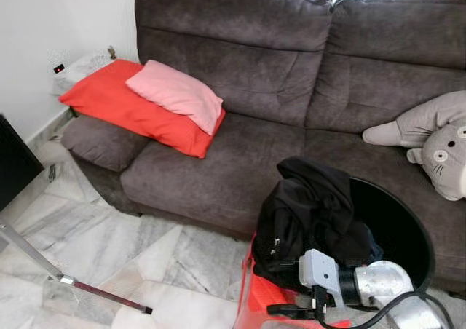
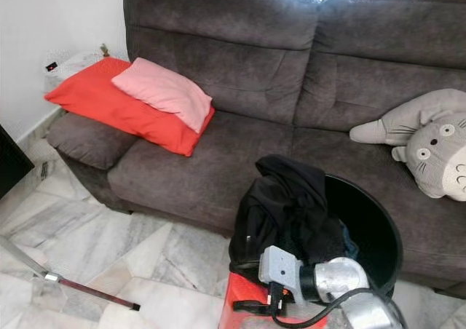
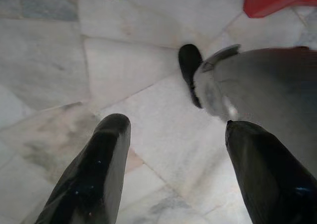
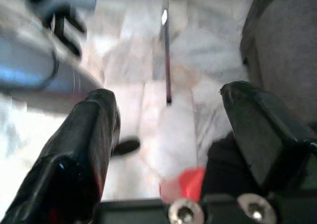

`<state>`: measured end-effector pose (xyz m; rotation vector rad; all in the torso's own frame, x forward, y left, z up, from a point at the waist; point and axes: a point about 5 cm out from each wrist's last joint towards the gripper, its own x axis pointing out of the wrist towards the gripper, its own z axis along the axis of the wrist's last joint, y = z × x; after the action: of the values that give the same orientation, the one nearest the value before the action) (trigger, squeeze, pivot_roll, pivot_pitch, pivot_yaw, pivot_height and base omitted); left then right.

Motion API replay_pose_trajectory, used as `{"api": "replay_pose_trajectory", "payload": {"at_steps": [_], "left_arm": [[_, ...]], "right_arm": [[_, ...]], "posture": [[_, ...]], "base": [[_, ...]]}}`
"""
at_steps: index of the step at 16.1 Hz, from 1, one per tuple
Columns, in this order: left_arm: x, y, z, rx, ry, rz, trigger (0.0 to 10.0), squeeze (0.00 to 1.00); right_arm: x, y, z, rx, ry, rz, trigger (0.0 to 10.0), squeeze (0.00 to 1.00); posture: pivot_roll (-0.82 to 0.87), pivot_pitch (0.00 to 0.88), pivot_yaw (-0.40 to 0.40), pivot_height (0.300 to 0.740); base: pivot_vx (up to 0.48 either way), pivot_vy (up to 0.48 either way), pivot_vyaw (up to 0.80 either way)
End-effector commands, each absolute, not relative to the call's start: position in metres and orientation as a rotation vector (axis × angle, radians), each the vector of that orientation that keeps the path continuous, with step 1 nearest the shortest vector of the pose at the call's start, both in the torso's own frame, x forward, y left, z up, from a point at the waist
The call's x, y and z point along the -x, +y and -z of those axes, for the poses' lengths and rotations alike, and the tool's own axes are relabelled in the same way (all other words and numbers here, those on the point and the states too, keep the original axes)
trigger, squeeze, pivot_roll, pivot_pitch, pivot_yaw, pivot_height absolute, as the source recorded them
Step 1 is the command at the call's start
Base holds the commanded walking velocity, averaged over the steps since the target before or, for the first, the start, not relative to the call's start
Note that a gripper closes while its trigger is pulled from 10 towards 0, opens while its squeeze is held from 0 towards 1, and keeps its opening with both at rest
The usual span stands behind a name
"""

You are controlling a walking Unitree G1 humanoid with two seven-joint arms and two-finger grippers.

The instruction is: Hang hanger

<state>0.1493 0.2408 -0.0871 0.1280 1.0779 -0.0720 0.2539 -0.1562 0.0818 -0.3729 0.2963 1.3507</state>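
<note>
I'm seeing the right gripper (image 4: 166, 135) hanging wide open with nothing between its 2 fingers, over the marble floor (image 1: 109, 249) next to the black basket (image 1: 404, 231). The left gripper (image 3: 173, 174) is idling low, also spread wide and empty, pointing at floor tiles. I'm not making out a hanger for certain; a red plastic piece (image 1: 266, 296) is showing at the basket's near edge under the black garment (image 1: 313, 220) draped over the rim, and that could be it, can't tell. For this step I'm judging the right gripper should be coming down on the black garment, closing on fabric, not rigid plastic. A metal rack foot (image 1: 87, 285) is lying across the floor to my left. Further back, the brown sofa (image 1: 291, 81) is carrying a red cushion (image 1: 124, 103), a pink pillow (image 1: 178, 92) on top of it, and a grey plush toy (image 1: 437, 140).
</note>
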Motion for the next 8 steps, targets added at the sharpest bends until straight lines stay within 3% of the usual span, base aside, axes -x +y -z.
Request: {"api": "replay_pose_trajectory", "payload": {"at_steps": [1,6,8], "left_arm": [[-0.152,0.222,0.092,-0.126,1.099,0.098,10.0,0.0],[-0.161,0.166,0.097,-0.108,1.084,0.155,10.0,0.0],[-0.161,0.138,0.098,-0.098,1.082,0.184,10.0,0.0]], "right_arm": [[-0.26,-0.148,-0.101,0.297,0.174,-1.313,10.0,0.0],[-0.26,-0.129,-0.11,0.208,0.089,-1.308,10.0,0.0],[-0.282,-0.126,-0.118,0.195,0.002,-1.089,10.0,0.0]], "posture": [[-0.09,0.09,0.054,0.74],[-0.08,0.081,0.059,0.74],[-0.08,0.081,0.064,0.74]], "base": [[0.0,0.0,0.0],[0.0,0.0,0.0],[0.0,0.0,0.0]]}}
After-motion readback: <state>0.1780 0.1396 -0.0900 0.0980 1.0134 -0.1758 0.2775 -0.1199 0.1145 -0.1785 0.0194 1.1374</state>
